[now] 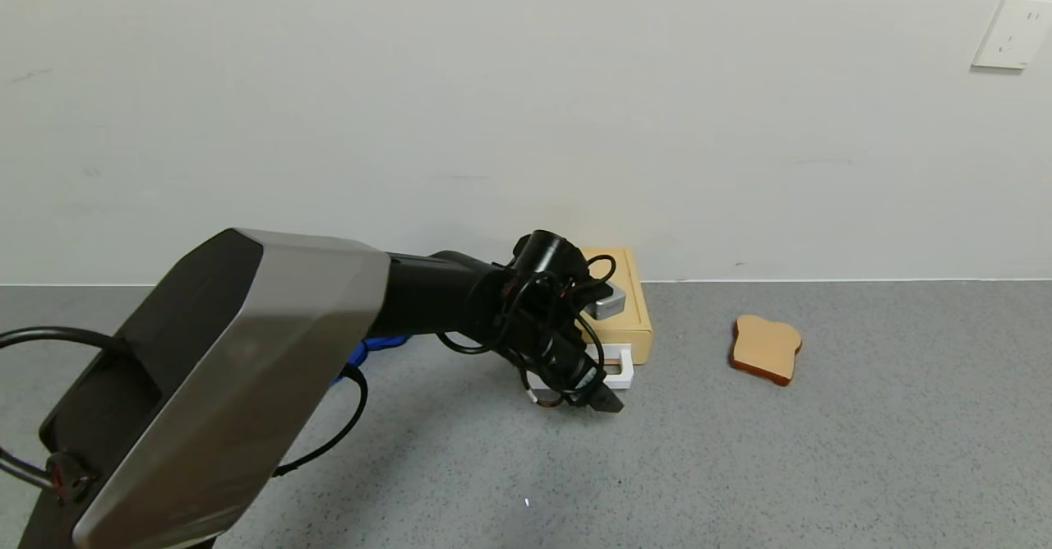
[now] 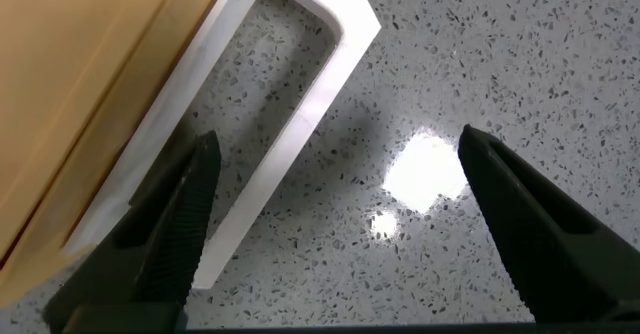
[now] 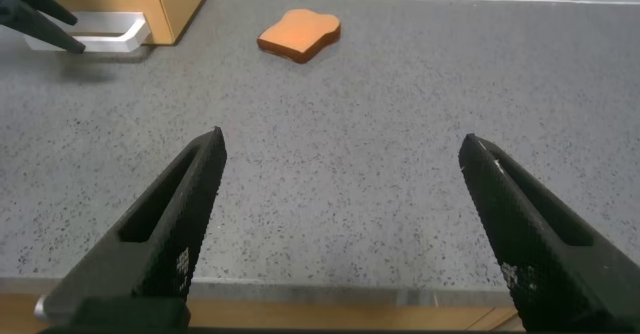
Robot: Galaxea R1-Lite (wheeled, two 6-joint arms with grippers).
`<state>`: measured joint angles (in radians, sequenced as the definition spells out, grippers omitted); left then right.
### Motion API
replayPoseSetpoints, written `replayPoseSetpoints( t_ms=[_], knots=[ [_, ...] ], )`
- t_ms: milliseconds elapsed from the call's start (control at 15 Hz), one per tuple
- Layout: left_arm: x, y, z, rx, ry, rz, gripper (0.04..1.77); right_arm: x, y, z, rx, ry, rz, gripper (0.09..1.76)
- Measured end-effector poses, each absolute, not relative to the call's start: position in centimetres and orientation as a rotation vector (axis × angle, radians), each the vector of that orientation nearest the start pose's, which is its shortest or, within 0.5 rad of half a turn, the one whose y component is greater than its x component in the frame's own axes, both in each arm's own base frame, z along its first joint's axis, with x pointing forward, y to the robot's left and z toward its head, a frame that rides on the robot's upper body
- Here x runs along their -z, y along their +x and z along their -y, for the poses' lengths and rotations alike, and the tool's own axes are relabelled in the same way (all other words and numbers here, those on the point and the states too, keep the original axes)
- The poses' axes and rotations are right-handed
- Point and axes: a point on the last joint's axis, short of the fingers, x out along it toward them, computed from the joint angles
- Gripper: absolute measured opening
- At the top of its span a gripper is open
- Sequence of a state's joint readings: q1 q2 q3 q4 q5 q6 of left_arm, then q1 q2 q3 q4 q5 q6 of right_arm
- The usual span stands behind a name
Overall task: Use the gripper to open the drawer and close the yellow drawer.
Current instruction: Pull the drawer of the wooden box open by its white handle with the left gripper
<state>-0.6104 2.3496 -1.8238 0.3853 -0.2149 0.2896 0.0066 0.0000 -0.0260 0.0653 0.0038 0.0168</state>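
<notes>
The pale-yellow box [image 1: 629, 302] stands against the wall, and the drawer in it looks pushed in. The drawer's white loop handle [image 1: 622, 366] sticks out at the front and fills the left wrist view [image 2: 305, 104] beside the yellow front [image 2: 80, 84]. My left gripper [image 1: 604, 401] is open and empty, low over the table at the handle. One finger [image 2: 175, 224] lies over the handle's near end; the other finger [image 2: 530, 224] is out over bare table. My right gripper [image 3: 340, 144] is open and empty, hovering near the table's front edge, out of the head view.
A tan toast slice [image 1: 766, 348] lies on the grey speckled table to the right of the box, also in the right wrist view [image 3: 300, 34]. The wall runs just behind the box. A wall socket [image 1: 1012, 33] is at the upper right.
</notes>
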Motion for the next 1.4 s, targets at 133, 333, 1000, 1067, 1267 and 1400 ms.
replayPoseSetpoints(
  t_ms=[133, 333, 1000, 1067, 1267, 1400],
  knots=[
    [-10.7, 37.6, 27.1, 0.901, 0.442, -0.807, 1.72, -7.6, -2.5, 0.0, -0.01, 0.017, -0.039, 1.71],
    [-10.1, 37.6, 27.4, 0.908, 0.448, -0.819, 1.72, -7.6, -2.5, 0.0, -0.011, 0.017, -0.038, 1.71],
    [-9.5, 37.2, 27.9, 0.922, 0.475, -0.827, 1.72, -7.6, -2.5, 0.0, -0.011, 0.016, -0.038, 1.71],
    [-9.4, 37.2, 27.9, 0.921, 0.476, -0.829, 1.72, -7.6, -2.5, 0.0, -0.011, 0.017, -0.038, 1.71],
    [-9.1, 37.0, 28.1, 0.915, 0.485, -0.839, 1.72, -7.6, -2.5, 0.0, -0.011, 0.017, -0.039, 1.71],
    [-8.9, 36.9, 28.3, 0.91, 0.489, -0.845, 1.72, -7.6, -2.5, 0.0, -0.011, 0.016, -0.039, 1.71]
  ],
)
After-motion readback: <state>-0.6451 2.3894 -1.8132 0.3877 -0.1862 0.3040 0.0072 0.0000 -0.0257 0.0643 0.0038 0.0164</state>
